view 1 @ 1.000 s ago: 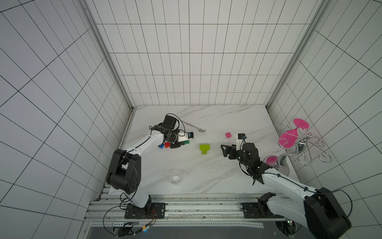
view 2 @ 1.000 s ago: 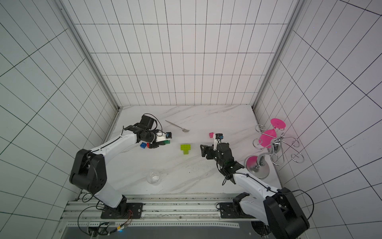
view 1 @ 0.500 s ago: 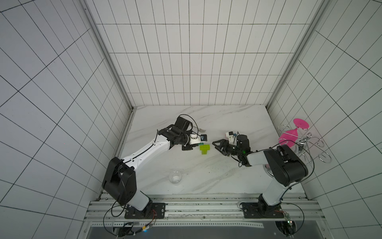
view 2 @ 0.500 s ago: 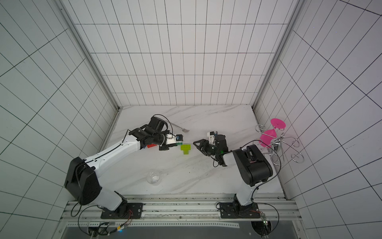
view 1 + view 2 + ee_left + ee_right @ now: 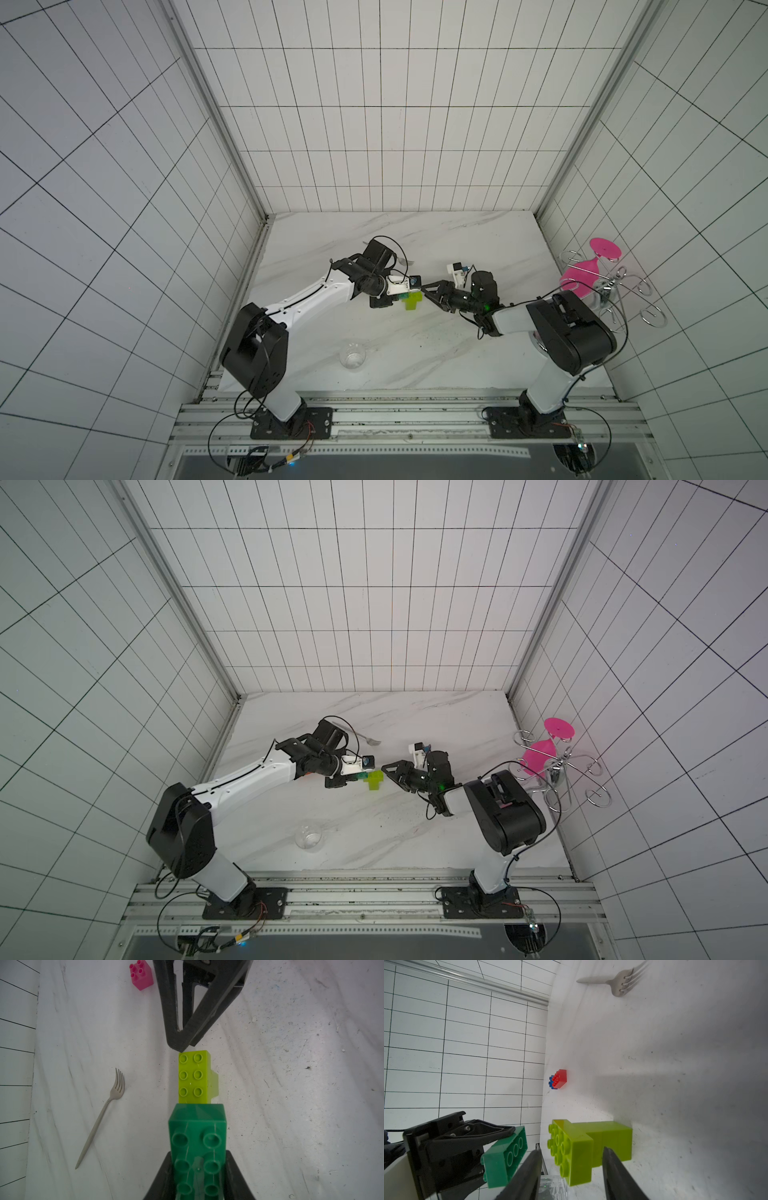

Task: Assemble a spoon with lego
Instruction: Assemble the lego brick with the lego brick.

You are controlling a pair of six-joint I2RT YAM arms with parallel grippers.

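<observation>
My left gripper (image 5: 198,1165) is shut on a dark green brick (image 5: 197,1142), held well above the table with its free end over, not touching, a lime green T-shaped lego piece (image 5: 194,1076). In both top views that lime piece (image 5: 411,300) (image 5: 375,780) lies mid-table between the two grippers. My right gripper (image 5: 571,1150) is open and turned on its side. Its fingertips (image 5: 536,1153) stand apart at the lime piece's (image 5: 583,1147) other end, not clamped on it. A pink brick (image 5: 142,976) lies beyond it. A red brick (image 5: 560,1078) and a blue one (image 5: 550,1082) sit together near the left wall.
A silver fork (image 5: 104,1109) lies behind the left gripper. A clear glass (image 5: 353,356) stands near the front edge. A wire rack with pink glasses (image 5: 602,282) stands at the right wall. Both arms meet over the middle.
The left arm has carried the dark green brick right, up to the lime piece. The right arm has swung left to the lime piece, its jaws narrowing.
</observation>
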